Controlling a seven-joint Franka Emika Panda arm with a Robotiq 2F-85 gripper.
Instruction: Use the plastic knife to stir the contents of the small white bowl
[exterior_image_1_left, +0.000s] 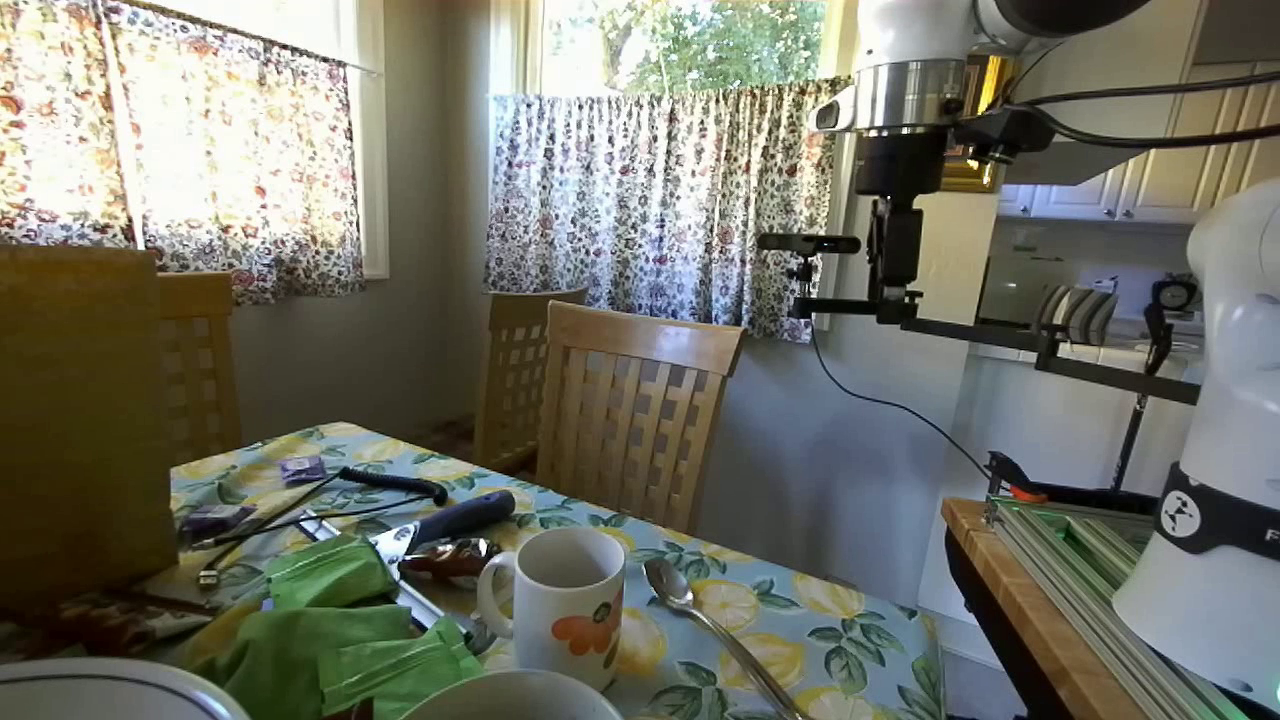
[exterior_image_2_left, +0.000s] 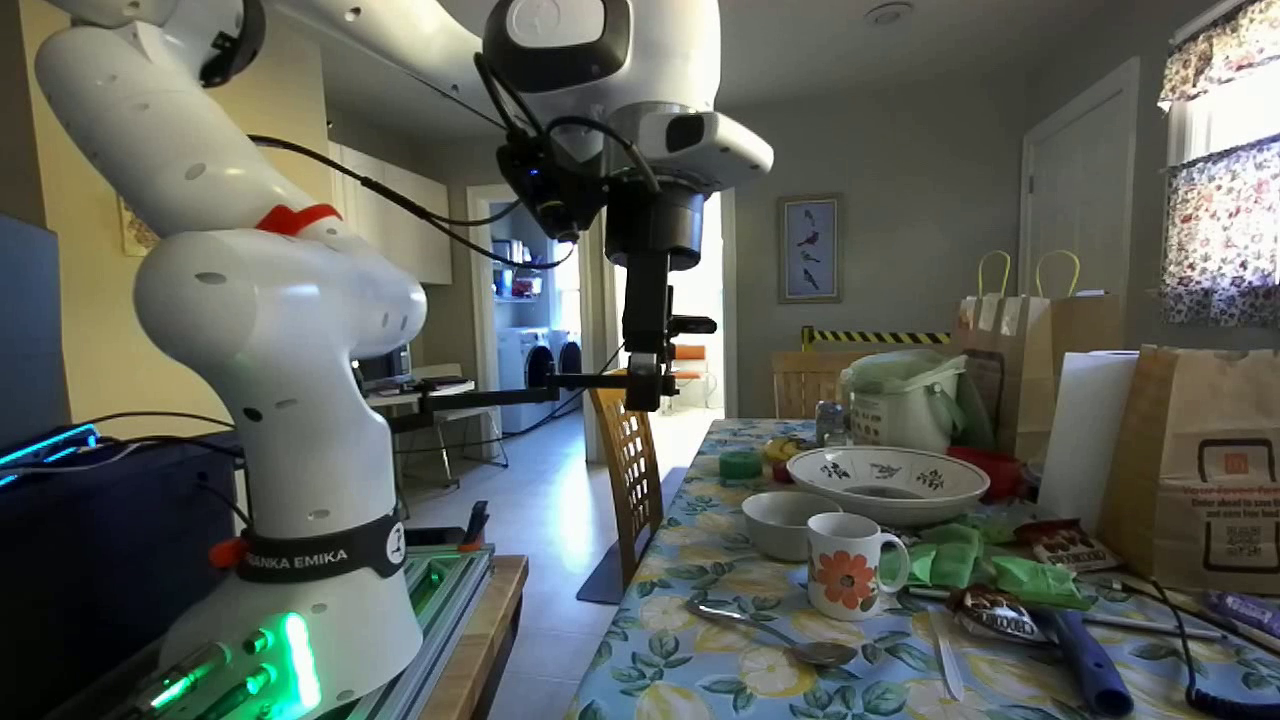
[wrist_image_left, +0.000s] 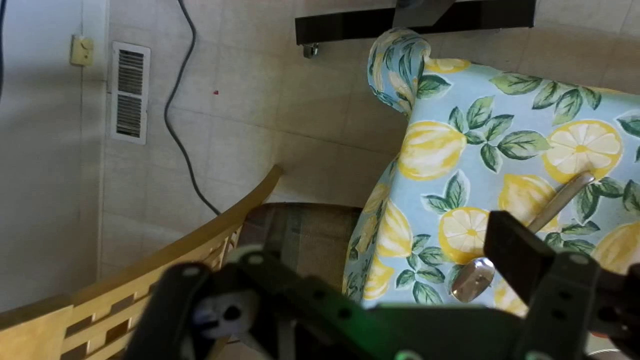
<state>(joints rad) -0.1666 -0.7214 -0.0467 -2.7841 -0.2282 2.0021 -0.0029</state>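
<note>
The small white bowl (exterior_image_2_left: 778, 526) stands on the table behind the mug; only its rim (exterior_image_1_left: 515, 698) shows at the bottom of an exterior view. Its contents cannot be seen. A pale, thin plastic knife (exterior_image_2_left: 945, 655) lies on the tablecloth in front of the mug. I cannot make it out in the wrist view. My gripper (exterior_image_2_left: 647, 340) hangs high above the table's edge near the chair, well apart from bowl and knife; it also shows in an exterior view (exterior_image_1_left: 893, 265). In the wrist view the gripper (wrist_image_left: 390, 230) has its fingers spread with nothing between them.
A floral mug (exterior_image_2_left: 843, 565), a metal spoon (exterior_image_2_left: 770, 635), a larger greyish bowl (exterior_image_2_left: 888, 485) and green packets (exterior_image_2_left: 960, 560) crowd the table. A dark-handled tool (exterior_image_2_left: 1085, 655), cables and paper bags (exterior_image_2_left: 1210, 470) stand or lie beyond. A wooden chair (exterior_image_1_left: 640, 400) stands at the table edge.
</note>
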